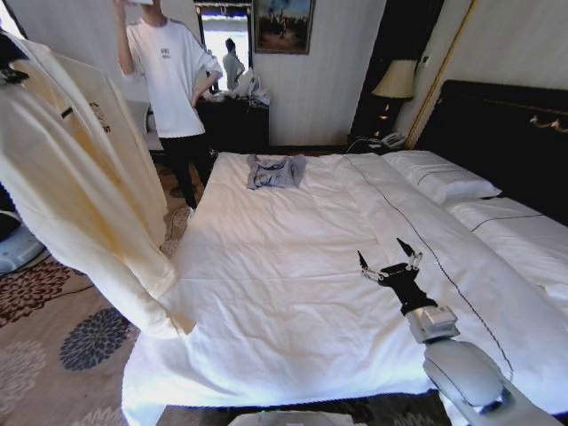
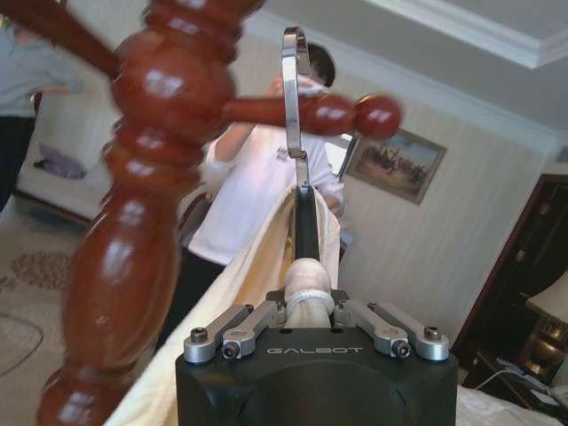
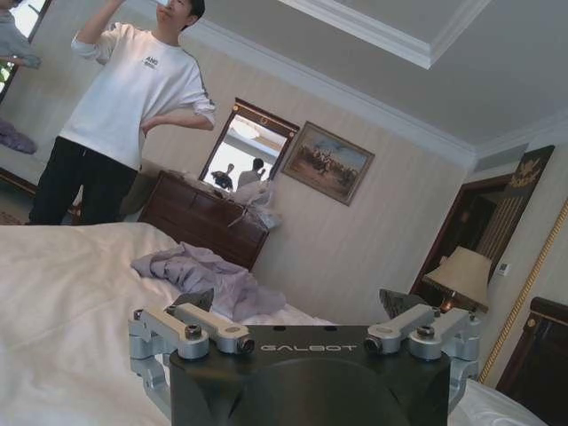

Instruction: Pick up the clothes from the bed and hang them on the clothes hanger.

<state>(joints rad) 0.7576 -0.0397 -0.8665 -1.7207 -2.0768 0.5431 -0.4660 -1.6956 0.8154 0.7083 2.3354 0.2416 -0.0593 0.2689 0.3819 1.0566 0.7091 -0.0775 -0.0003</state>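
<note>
The clothes (image 1: 80,186), a large cream shirt, hang at the left of the head view, off the bed (image 1: 293,266). In the left wrist view my left gripper (image 2: 309,306) is shut on the neck of the clothes hanger (image 2: 306,222), with cream fabric (image 2: 266,266) bunched around it. The hanger's metal hook (image 2: 291,80) crosses a peg (image 2: 328,111) of the dark-red wooden post (image 2: 133,222); I cannot tell whether it rests on the peg. My right gripper (image 1: 389,264) hovers open and empty over the bed's right side, its fingers (image 3: 204,306) spread.
A small grey-blue garment (image 1: 273,170) lies at the far end of the bed. White pillows (image 1: 439,177) and a black headboard (image 1: 497,133) are on the right. A dresser (image 1: 235,120) and lamp (image 1: 395,80) stand behind. Patterned carpet (image 1: 71,328) lies to the left.
</note>
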